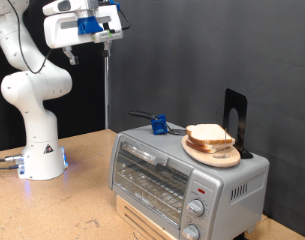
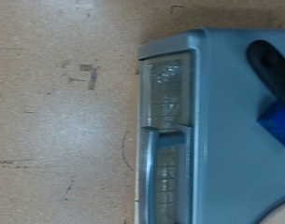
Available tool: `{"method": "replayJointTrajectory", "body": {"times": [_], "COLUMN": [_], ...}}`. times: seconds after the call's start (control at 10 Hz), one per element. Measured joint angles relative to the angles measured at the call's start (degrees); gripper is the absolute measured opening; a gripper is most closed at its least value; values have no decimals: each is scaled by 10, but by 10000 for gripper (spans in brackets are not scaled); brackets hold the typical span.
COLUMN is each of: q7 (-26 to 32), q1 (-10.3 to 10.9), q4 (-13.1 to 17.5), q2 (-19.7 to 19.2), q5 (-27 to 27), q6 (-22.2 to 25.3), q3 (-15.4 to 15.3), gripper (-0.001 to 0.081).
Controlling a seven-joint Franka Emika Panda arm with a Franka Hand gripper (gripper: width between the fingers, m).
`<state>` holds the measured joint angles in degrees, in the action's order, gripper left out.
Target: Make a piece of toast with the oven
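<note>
Gripper [image 1: 108, 38] high at 11 o'clock, empty; jaws open. Oven [image 1: 182, 175], boxy brushed-metal, at 5 o'clock on wood table [image 1: 87, 195], glass door shut. Toast [image 1: 210, 136], two pale slices, on round wooden plate [image 1: 214, 153] atop oven. Risk: plate near edge; clumsy grab could tip both off.

A robotics lab or test bench rather than a home kitchen. A white arm [image 1: 32, 90] is standing bolted on a pale wooden tabletop [image 1: 82, 185], its base glowing blue, with grey cables [image 1: 2, 160] trailing off it. A black curtain [image 1: 192, 50] is hanging behind everything as a plain backdrop. One household item, a silver oven [image 1: 182, 175], is sitting on a low wooden crate [image 1: 142, 220].
</note>
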<state>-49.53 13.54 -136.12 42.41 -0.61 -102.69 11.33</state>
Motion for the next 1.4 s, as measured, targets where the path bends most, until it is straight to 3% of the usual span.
{"method": "replayJointTrajectory", "body": {"times": [0.3,0.7,1.1,1.4], "q7": [-6,-6,-6,-14], "q1": [0,0,-1,0], "q4": [1,20,11,7], "q2": [-20,-133,-231,-270], "q5": [-19,-12,34,24], "q6": [-2,-80,-196,-244], "q3": [1,1,0,0], "gripper": [808,808,809,808]}}
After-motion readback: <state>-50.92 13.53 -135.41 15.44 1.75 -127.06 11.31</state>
